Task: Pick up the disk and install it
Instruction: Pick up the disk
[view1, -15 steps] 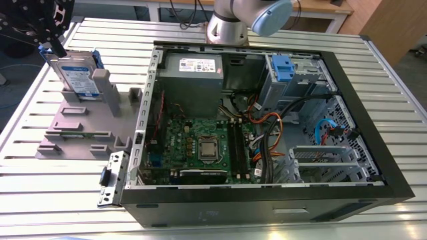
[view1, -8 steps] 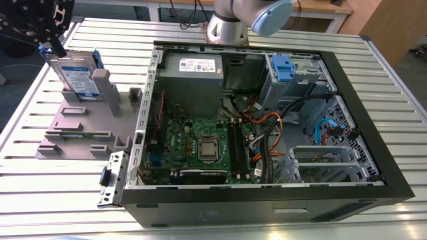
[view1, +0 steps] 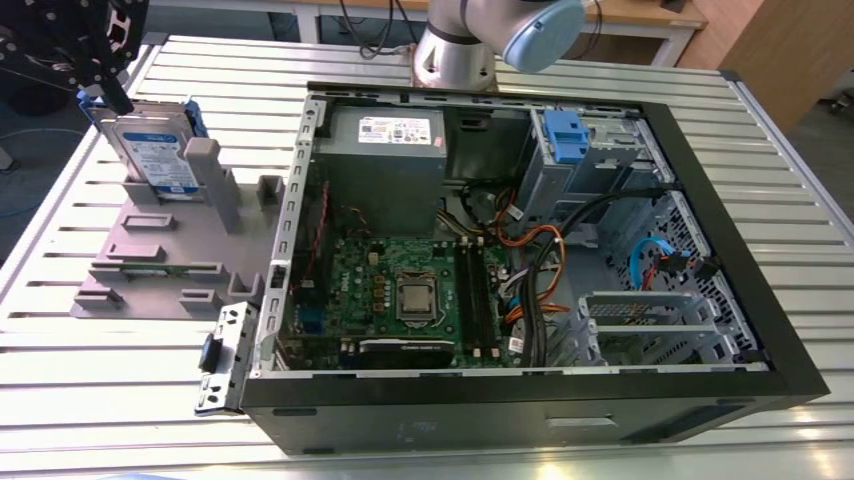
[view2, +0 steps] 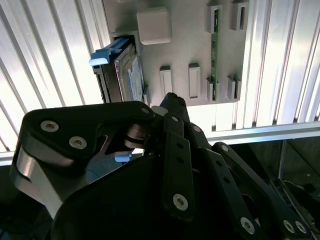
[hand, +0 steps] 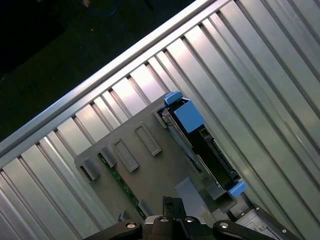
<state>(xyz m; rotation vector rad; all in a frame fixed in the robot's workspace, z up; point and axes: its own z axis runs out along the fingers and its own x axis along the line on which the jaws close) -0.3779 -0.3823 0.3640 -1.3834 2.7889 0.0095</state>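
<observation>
Silver and blue at the exterior view's left: the disk (view1: 150, 150) is seen standing on edge in the grey stand (view1: 140, 255), propped upright between its posts, white-and-blue label on show. The gripper (view1: 107, 90) is found right over the disk's top edge, at the blue bracket. Whether contact is made cannot be told, and whether it is open or closed cannot be made out either.

In the second wrist view the disk (view2: 127, 75) is caught edge-on beyond the black linkage. In the first wrist view it (hand: 210, 150) is seen from above, seated along one edge of the stand (hand: 155, 170), with blue tabs at both ends.

Just beside the stand, the open computer case (view1: 747, 250) is laid on its side on the slatted metal table (view1: 80, 370). Its motherboard (view1: 400, 290) is exposed, and a blue-fronted drive bay (view1: 567, 135) is seen in its far corner.
</observation>
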